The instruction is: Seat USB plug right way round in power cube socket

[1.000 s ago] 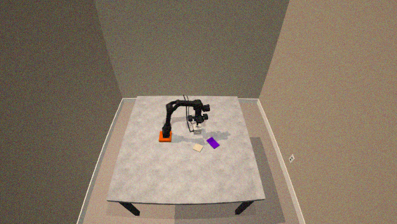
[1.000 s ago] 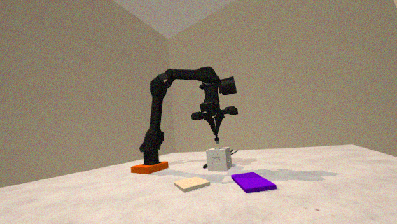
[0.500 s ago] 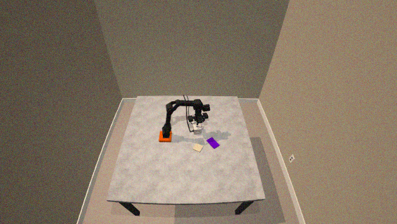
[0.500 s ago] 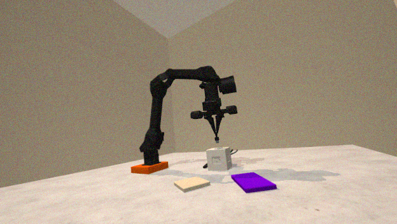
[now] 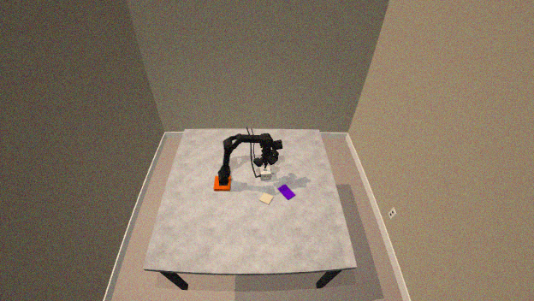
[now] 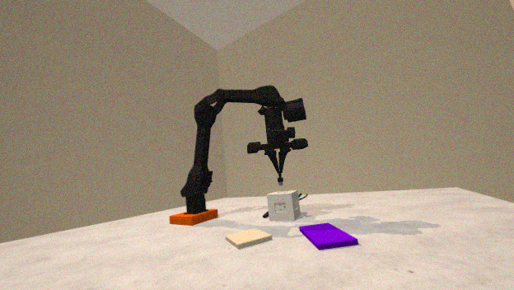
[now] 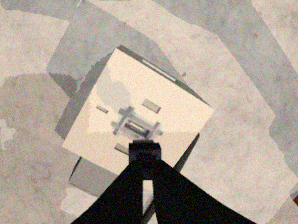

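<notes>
The power cube (image 5: 265,175) (image 6: 282,207) (image 7: 187,111) is a white box standing on the table. In the wrist view its top looks turned at a slant to the fingers, and the socket (image 7: 136,126) shows at the middle of the top with nothing in it. My gripper (image 6: 280,177) (image 7: 147,169) is shut on the USB plug (image 6: 280,181) (image 7: 145,145), a small dark body with a light metal tip pointing down. The plug hangs just above the cube, with a gap under it. Which way round its tip faces cannot be told.
Black cables (image 5: 252,156) run behind and left of the cube. A purple slab (image 5: 287,191) (image 6: 328,236) and a cream slab (image 5: 266,198) (image 6: 248,237) lie in front of it. The arm's orange base (image 5: 222,184) (image 6: 193,217) is to the left.
</notes>
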Available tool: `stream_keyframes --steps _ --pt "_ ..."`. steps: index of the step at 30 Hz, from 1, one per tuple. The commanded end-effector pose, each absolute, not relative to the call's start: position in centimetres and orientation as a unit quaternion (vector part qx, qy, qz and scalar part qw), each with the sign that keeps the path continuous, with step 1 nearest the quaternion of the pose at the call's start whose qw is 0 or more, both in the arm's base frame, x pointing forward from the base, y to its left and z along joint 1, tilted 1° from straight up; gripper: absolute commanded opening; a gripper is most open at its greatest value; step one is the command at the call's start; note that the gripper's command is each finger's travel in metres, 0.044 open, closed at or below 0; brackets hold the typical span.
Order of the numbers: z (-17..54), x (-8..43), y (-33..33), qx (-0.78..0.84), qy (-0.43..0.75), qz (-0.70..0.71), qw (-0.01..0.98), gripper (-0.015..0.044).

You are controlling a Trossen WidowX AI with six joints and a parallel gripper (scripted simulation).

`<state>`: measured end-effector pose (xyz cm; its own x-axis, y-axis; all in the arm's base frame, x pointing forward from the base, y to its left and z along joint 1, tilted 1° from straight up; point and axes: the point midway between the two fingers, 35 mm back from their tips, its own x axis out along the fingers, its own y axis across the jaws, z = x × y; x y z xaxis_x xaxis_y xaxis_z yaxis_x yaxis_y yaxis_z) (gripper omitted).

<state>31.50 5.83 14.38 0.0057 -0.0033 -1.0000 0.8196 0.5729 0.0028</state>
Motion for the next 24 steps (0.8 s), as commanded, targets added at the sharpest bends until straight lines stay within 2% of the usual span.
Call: stream_keyframes --steps 1,24 --pt "14.36 31.48 5.82 0.296 0.64 -0.296 0.644 0.0" --pt "14.36 31.49 5.82 0.091 0.699 -0.093 0.703 0.0"
